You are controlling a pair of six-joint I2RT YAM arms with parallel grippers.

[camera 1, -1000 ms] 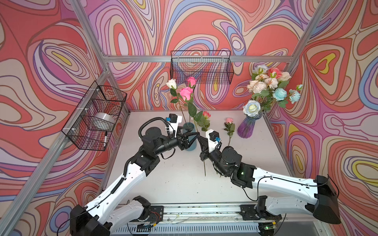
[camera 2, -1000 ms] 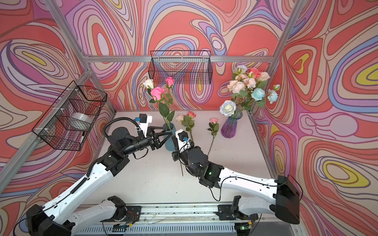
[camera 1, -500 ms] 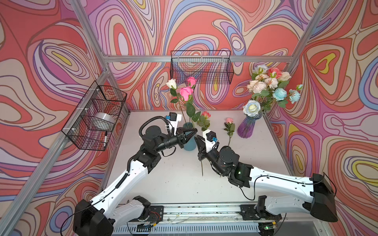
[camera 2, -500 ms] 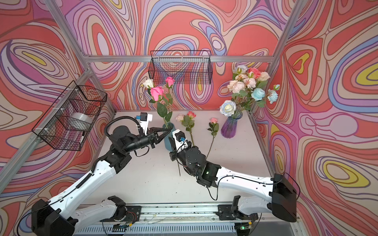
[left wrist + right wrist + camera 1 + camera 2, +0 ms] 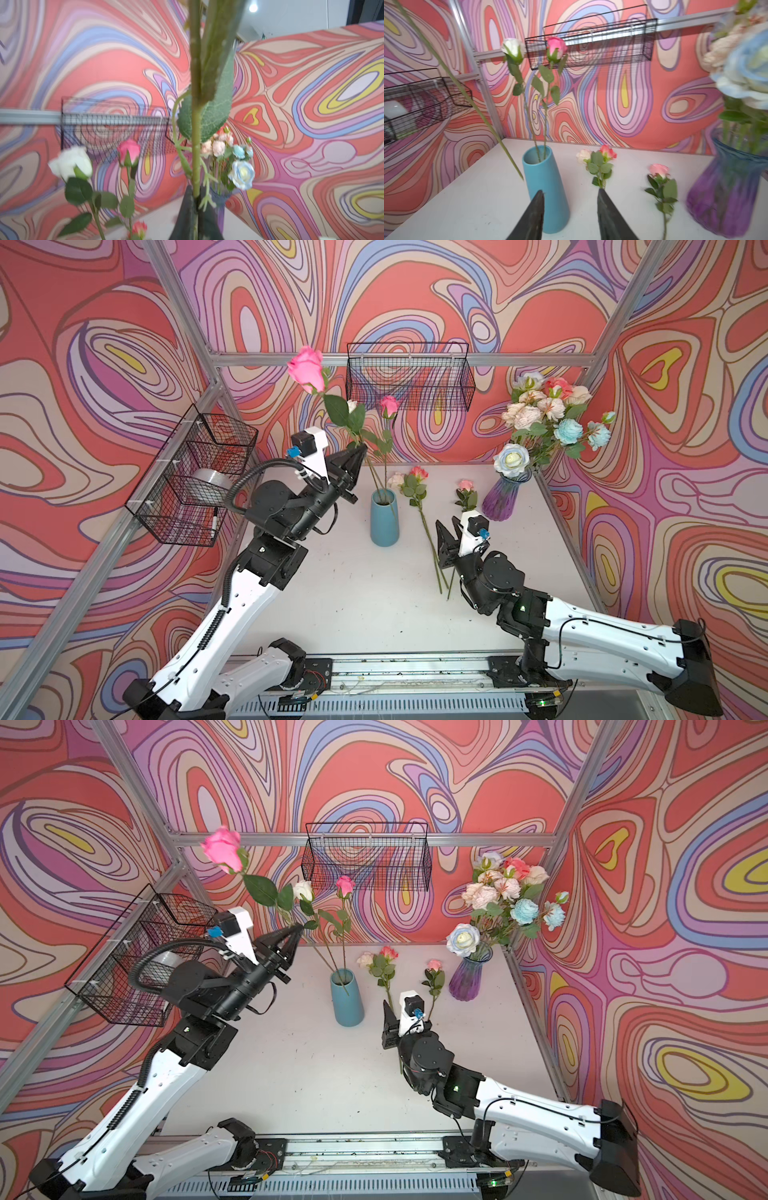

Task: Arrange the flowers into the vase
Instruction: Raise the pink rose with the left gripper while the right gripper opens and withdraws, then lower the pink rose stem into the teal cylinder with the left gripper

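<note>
Pink rose (image 5: 306, 366) stem clamped between left fingers (image 5: 350, 462).

The walls (image 5: 415, 290) swirl in coral, lilac, blue, cream and yellow with dark outlines. The table (image 5: 365, 593) is plain white, the wire baskets (image 5: 409, 377) black. The teal vase (image 5: 384, 516) is unpatterned, the purple vase (image 5: 505, 499) streaked. The tall rose (image 5: 306, 369) is bright pink; the bouquet (image 5: 548, 410) mixes cream, coral, pale blue.

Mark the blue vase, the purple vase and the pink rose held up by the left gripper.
blue vase (image 5: 384, 521), a top view, mid body.
purple vase (image 5: 503, 502), a top view, ribbed belly.
pink rose (image 5: 306, 369), a top view, bloom.
</note>
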